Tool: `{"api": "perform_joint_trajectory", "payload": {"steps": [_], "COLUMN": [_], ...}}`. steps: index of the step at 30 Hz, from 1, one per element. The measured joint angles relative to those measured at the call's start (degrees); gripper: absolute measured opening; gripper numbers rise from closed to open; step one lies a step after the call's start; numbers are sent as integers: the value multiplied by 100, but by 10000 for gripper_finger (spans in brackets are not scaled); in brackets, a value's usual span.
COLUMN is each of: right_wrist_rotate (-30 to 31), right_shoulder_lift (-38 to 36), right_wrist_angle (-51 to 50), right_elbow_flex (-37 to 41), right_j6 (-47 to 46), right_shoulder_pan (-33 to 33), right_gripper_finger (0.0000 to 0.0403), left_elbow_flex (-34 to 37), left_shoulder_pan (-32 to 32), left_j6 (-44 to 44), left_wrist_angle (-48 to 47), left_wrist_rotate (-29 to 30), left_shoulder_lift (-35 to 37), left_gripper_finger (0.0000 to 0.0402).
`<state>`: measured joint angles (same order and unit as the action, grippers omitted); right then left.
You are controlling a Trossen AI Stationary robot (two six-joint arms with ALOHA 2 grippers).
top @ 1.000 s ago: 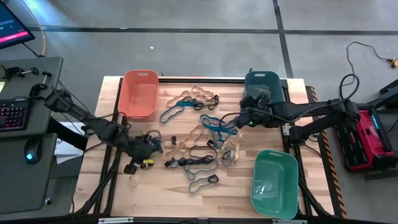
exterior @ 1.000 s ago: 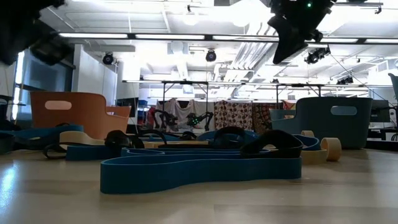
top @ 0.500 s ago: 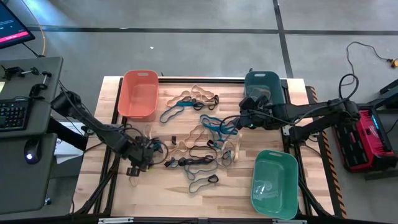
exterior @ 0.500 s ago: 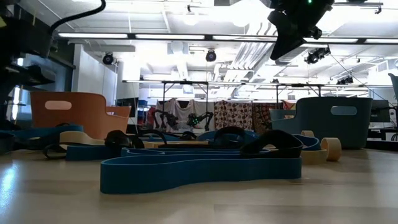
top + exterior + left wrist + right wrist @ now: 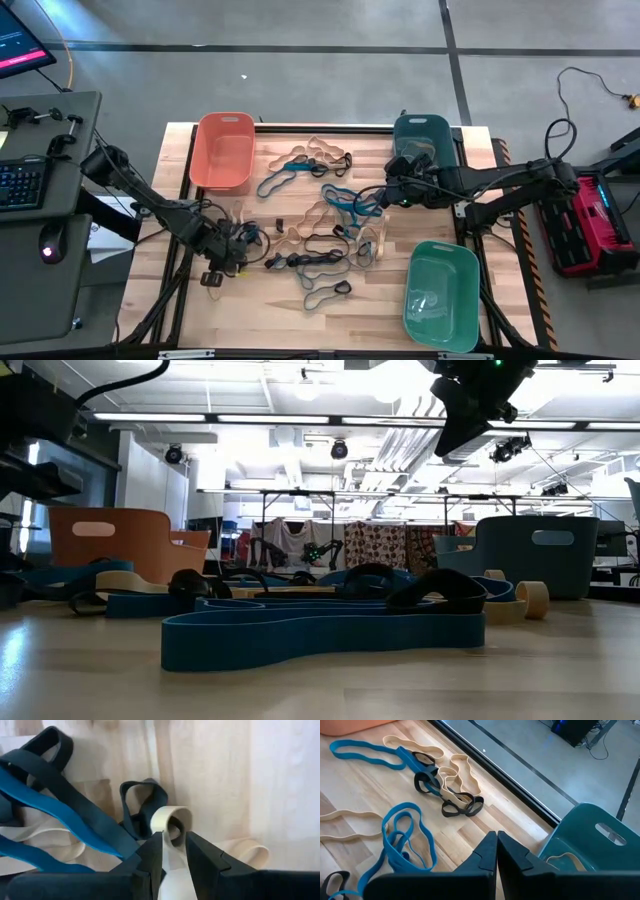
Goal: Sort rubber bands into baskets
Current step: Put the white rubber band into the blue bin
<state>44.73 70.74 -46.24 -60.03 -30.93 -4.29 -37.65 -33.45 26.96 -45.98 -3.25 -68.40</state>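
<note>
Since a second ago your left arm has swung down toward the near-left part of the tabletop (image 5: 180, 310), and its pincer has gone from clenched to partly parted. Starting at the left, the left pincer (image 5: 238, 252) is now sitting low at the left edge of the scattered rubber bands (image 5: 325, 225); in the left wrist view its fingers (image 5: 150, 855) are standing a little apart on either side of a tan band (image 5: 170, 822) that is curling up between them, with a dark band (image 5: 142, 800) and blue bands (image 5: 55, 810) lying just beside it. You cannot tell whether the fingers are actually pressing that tan strip. Behind this arm, the orange-salmon basket (image 5: 223, 150) is resting at the far-left corner of the tabletop. Moving toward the middle, tan, blue and black loops are lying tangled across the wood, with one cluster near the far edge and a larger one in the centre. Further right, your right pincer (image 5: 388, 193) is hovering above the tabletop just beside the dark teal basket (image 5: 422, 133), fingers (image 5: 487, 852) clenched together and holding nothing. In the right wrist view, that teal basket (image 5: 590, 832) is showing a tan band inside it. At the near-right corner, the lighter green basket (image 5: 441, 293) is standing well apart from both arms.
</note>
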Motion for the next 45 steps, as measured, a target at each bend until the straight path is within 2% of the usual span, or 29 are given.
{"api": "perform_joint_trajectory", "payload": {"steps": [4, 11, 20, 24, 29, 37, 42, 45], "right_wrist_rotate": [-1, -7, -17, -17, -17, -212, -470, -573], "right_shoulder_lift": [0, 0, 2, 2, 2, 2, 3, 26], "right_wrist_angle": [0, 0, 0, 0, 0, 147, 313, 481], "right_elbow_flex": [0, 0, 0, 0, 0, 0, 2, 0], "right_j6": [8, 10, 10, 11, 10, 135, 222, 294], "right_shoulder_pan": [0, 0, 0, 0, 0, 0, -49, -144], "right_gripper_finger": [0, 0, 0, 0, 0, 0, 0, 0], "left_elbow_flex": [8, 33, 33, 33, -70, -633, -957, -1054], "left_shoulder_pan": [-4, 0, -4, -2, -2, 95, 432, 735], "left_j6": [-2, -2, -50, -118, -239, -537, -882, -1195], "left_wrist_angle": [86, 81, 125, 128, 88, 79, 142, 507], "left_wrist_rotate": [-100, 276, 50, 145, 438, 978, 1574, 1778], "left_shoulder_lift": [9, -172, -439, -472, -472, -470, -468, -468], "left_gripper_finger": [78, 78, 78, 57, 6, 2, 1, 1]}}
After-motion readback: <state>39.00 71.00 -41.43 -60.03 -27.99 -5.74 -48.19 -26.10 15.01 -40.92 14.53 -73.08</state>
